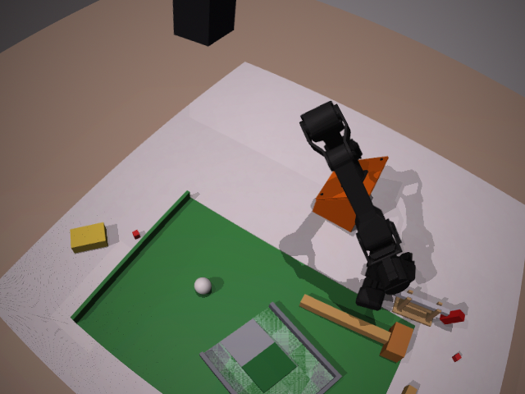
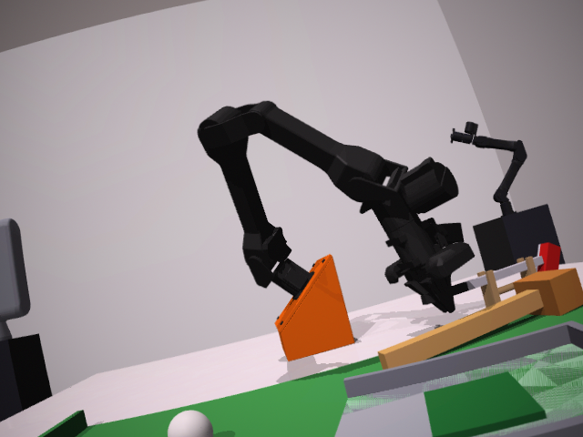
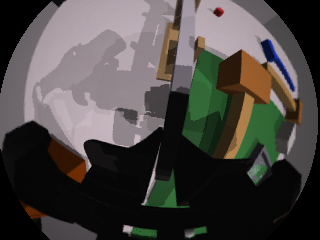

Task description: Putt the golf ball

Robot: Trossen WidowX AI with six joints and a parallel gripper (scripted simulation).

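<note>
The putter has a red head (image 1: 453, 316) (image 2: 549, 258), a grey shaft (image 2: 508, 271) (image 3: 184, 55) and a black grip (image 3: 175, 117). The shaft lies across a small wooden rack (image 1: 408, 314) (image 2: 492, 291). My gripper (image 2: 448, 308) (image 3: 166, 131) is shut on the black grip, with a finger on each side; in the top view the fingertips are hidden under the wrist. The white ball (image 1: 203, 286) (image 2: 189, 425) sits on the green mat (image 1: 169, 254). The grey ramp (image 1: 247, 341) (image 2: 391, 416) slopes to the dark green raised square (image 1: 269, 366) (image 2: 480, 401).
A wooden mallet (image 1: 347, 318) (image 2: 461, 331) (image 3: 240, 125) lies on the mat between the rack and the grey-walled ramp course. A yellow block (image 1: 89, 237) and a small red cube (image 1: 135, 234) stand beyond the mat's raised edge. Another red cube (image 1: 456, 357) (image 3: 218, 11) lies past the rack.
</note>
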